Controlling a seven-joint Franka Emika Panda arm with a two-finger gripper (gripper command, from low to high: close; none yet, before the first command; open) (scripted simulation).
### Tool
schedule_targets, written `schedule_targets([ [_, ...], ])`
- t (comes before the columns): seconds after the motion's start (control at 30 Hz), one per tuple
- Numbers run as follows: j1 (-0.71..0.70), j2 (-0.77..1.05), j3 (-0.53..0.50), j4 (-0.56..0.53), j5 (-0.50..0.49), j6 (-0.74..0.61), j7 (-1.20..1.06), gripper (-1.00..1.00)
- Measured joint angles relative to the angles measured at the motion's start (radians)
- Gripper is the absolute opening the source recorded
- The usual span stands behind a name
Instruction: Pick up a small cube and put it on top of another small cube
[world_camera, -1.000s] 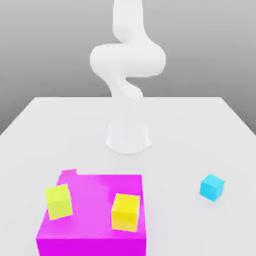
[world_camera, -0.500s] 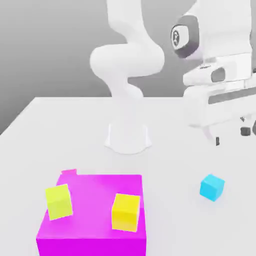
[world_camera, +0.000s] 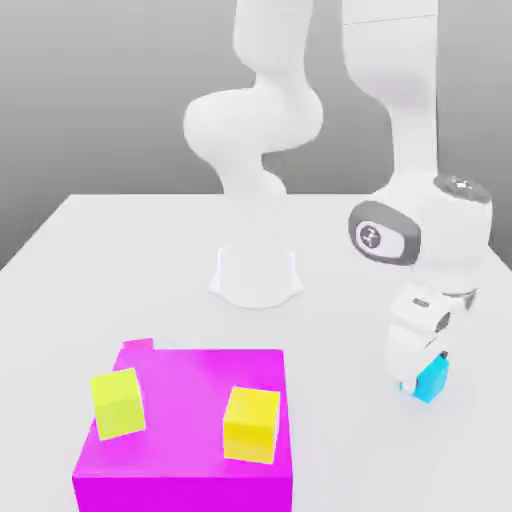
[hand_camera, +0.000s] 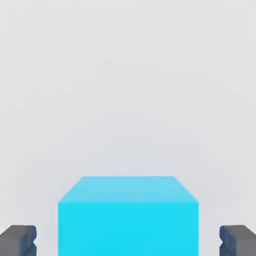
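Your fingers (hand_camera: 19, 241) stand spread, having just come down to the blue cube (hand_camera: 128, 230), which sits between them with gaps either side; the grasp can likely close now.

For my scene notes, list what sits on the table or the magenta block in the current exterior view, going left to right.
Lime-yellow cube, golden-yellow cube, cyan-blue cube.

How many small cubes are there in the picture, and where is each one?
3. The lime-yellow cube and the golden-yellow cube are on the magenta box; the blue cube is on the table, partly behind the gripper.
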Motion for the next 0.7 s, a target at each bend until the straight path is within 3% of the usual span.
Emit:
schedule_targets([
  [0.17,-0.003,-0.003,0.002,-0.001,-0.003,-0.002,0.003,-1.0],
  [0.37,-0.075,-0.199,0.114,-0.041,0.161,-0.157,-0.12,-1.0],
  [0.7,-0.47,-0.336,-0.073,0.136,0.226,-0.464,-0.334,-1.0],
])
